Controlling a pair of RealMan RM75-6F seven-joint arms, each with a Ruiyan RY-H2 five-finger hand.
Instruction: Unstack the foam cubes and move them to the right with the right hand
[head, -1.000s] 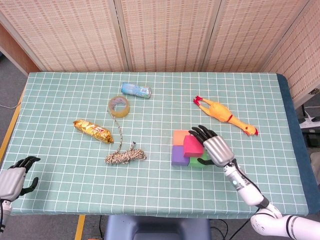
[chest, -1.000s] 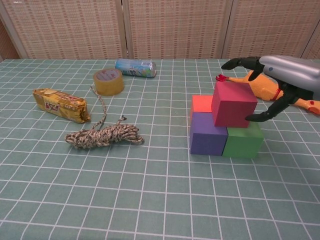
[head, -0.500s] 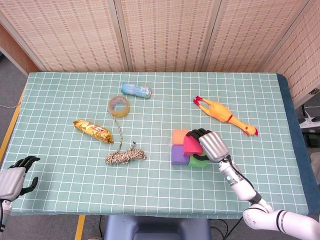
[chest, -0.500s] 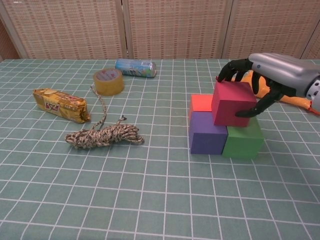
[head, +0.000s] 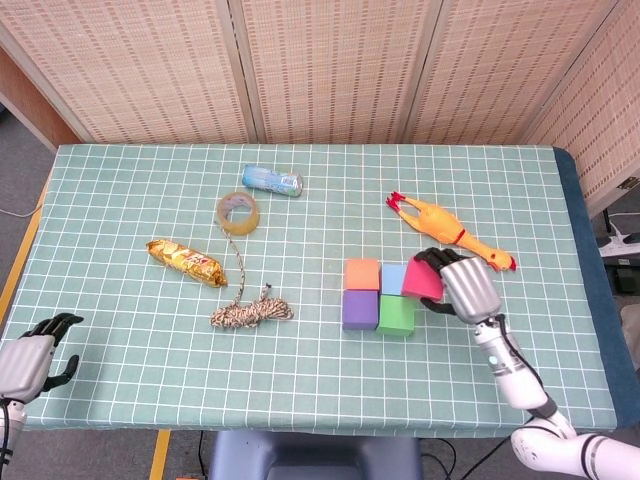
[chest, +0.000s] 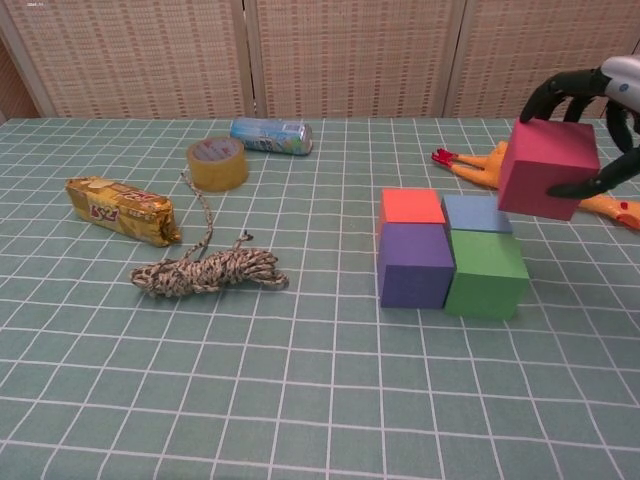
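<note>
My right hand (head: 468, 288) (chest: 612, 110) grips a magenta foam cube (head: 424, 281) (chest: 548, 168) and holds it in the air, up and to the right of the other cubes. On the table stay an orange cube (head: 361, 274) (chest: 412, 206), a light blue cube (head: 393, 279) (chest: 476, 213), a purple cube (head: 359, 310) (chest: 414, 265) and a green cube (head: 396, 315) (chest: 486, 273), packed in a square. My left hand (head: 30, 358) rests at the table's near left corner, holding nothing, fingers loosely curled.
A yellow rubber chicken (head: 450, 232) (chest: 483, 165) lies just behind the lifted cube. To the left lie a coil of rope (head: 250, 312) (chest: 208, 270), a tape roll (head: 238, 211) (chest: 216, 162), a gold snack packet (head: 185, 261) (chest: 120, 209) and a can (head: 272, 180) (chest: 271, 136).
My right hand closed on the magenta cube, lifted it off the stack and carried it to the right, uncovering the light blue cube. The left hand has stayed put.
</note>
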